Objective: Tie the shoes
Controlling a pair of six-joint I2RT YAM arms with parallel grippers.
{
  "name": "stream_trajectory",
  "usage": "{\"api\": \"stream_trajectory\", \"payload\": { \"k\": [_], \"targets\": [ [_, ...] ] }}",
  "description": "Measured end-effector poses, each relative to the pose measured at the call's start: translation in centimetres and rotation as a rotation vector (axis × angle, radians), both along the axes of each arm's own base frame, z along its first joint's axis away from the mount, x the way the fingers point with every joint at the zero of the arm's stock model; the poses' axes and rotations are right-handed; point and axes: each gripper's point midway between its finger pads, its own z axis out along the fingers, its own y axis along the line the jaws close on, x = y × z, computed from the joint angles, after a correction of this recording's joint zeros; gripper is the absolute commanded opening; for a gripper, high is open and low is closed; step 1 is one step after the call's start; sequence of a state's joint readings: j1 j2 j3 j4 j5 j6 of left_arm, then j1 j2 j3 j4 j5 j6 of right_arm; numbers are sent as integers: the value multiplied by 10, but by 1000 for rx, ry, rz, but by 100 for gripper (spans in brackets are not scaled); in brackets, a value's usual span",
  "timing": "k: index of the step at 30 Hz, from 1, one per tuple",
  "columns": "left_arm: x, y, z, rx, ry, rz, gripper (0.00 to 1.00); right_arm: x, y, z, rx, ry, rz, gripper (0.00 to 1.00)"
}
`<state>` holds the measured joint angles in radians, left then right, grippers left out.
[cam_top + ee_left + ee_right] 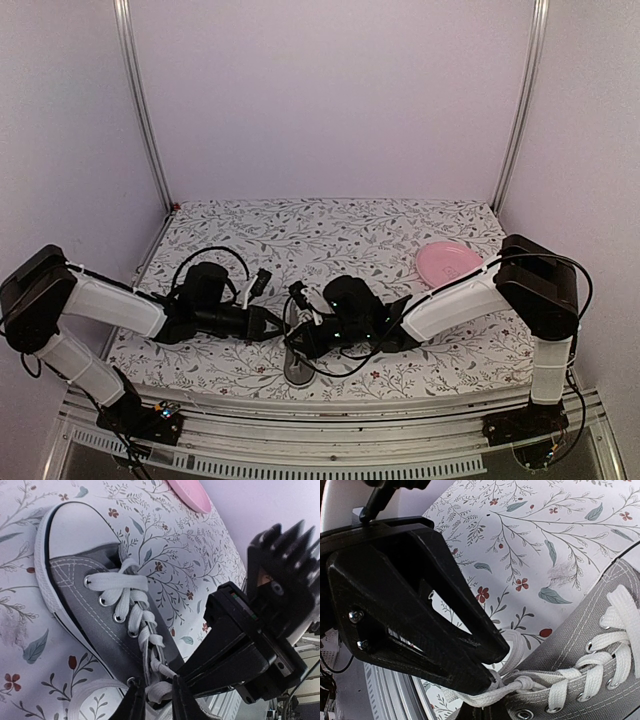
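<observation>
**Both claws at the sneaker's laces**

Your grey sneaker (95, 612) stands sole-down on the floral bench (330, 230), close to its near edge and about midway between the two arm bases. In the left wrist view its white toe cap (75, 527) points away from the camera, and the laces (131, 611) run crossed through the eyelets. They are loose at the top of the shoe.

Your left claw (157, 703) is down at the top eyelets, its fingers drawn in on a bunched strand of white lace (520, 684). The right wrist view shows the two tips converging on that strand but not yet pinching it.

Your right claw (303, 335) reaches in from the other side and sits just beside the left one over the shoe's opening. Its fingertips are pressed together at the lace.

The pink plate (450, 262) lies well apart, toward the far right of the bench.
</observation>
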<state>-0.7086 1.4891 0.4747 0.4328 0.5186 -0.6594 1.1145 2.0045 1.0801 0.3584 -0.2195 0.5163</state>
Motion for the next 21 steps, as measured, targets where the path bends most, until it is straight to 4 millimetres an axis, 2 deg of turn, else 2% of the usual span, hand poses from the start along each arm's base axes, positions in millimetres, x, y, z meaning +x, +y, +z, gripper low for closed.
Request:
{"api": "stream_trajectory", "payload": {
  "k": [6, 11, 16, 21],
  "targets": [
    [0, -2, -3, -6, 10, -6, 11, 0, 0, 0, 0, 0, 0, 3],
    [-1, -3, -5, -13, 20, -9, 0, 0, 0, 0, 0, 0, 0, 3],
    [0, -4, -3, -22, 22, -8, 0, 0, 0, 0, 0, 0, -1, 5],
    [0, -4, -3, -25, 29, -3, 0, 0, 0, 0, 0, -3, 0, 13]
  ]
}}
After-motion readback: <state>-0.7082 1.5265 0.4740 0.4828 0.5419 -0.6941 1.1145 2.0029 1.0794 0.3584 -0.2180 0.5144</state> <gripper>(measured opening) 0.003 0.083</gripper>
